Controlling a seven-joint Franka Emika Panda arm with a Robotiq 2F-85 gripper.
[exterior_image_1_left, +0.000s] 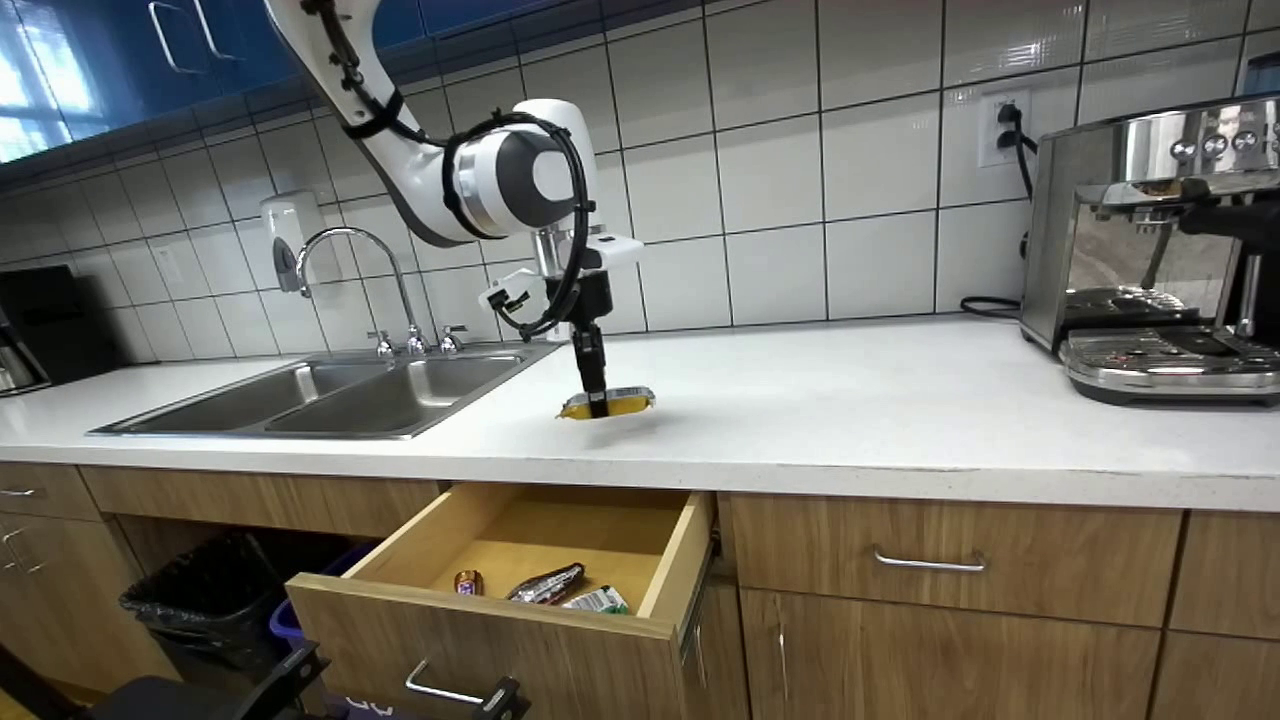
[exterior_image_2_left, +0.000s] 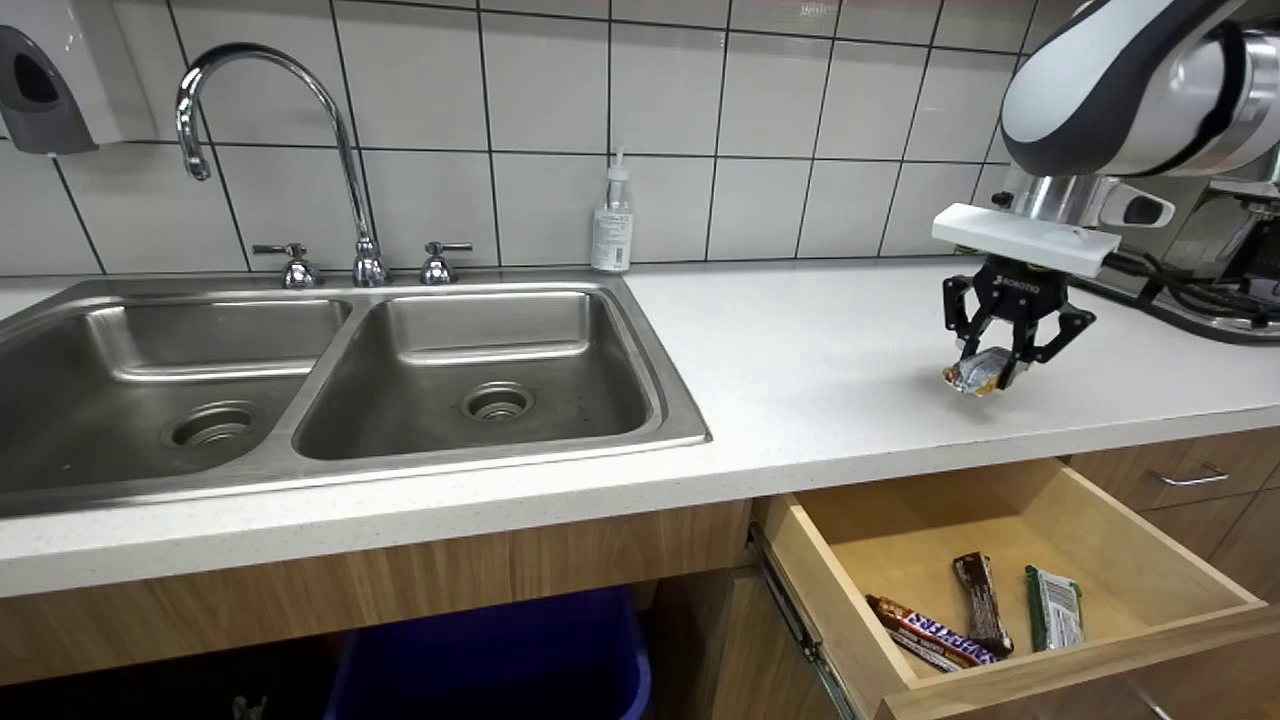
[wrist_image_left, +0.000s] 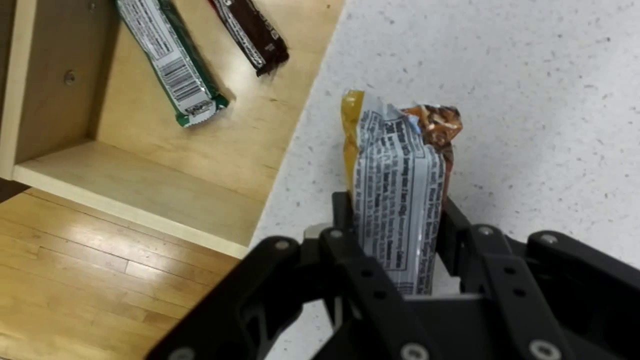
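A yellow-and-silver wrapped snack bar with a grey printed back (wrist_image_left: 395, 200) is pinched across its narrow width between the black jaws; both exterior views show it just above the speckled white surface (exterior_image_1_left: 900, 400), with a shadow underneath. The wrapper looks slick and soft, so the snack bar could slide or swivel if the pinch slackened, and its creased end, which sticks out past the jaws, would likely catch first on anything it brushed. Too hard a squeeze could crack what is inside. If lowered too far here, it would probably press on the surface and be pushed askew.

In front of and below the surface's edge is an open pale-wood drawer with a brown wood-grain front (exterior_image_1_left: 560, 655). A slip near that edge could send the snack bar tumbling, and a low pass might knock the drawer's upright walls. In the drawer lie a green-and-white wrapped bar (exterior_image_2_left: 1055, 608), a dark brown wrapped bar (exterior_image_2_left: 984, 605) and a brown wrapped bar with blue-and-white lettering (exterior_image_2_left: 932, 634); anything falling onto them could land tilted.

Farther out, the stainless-steel double-basin sink (exterior_image_2_left: 480, 350) seems a lesser hazard.
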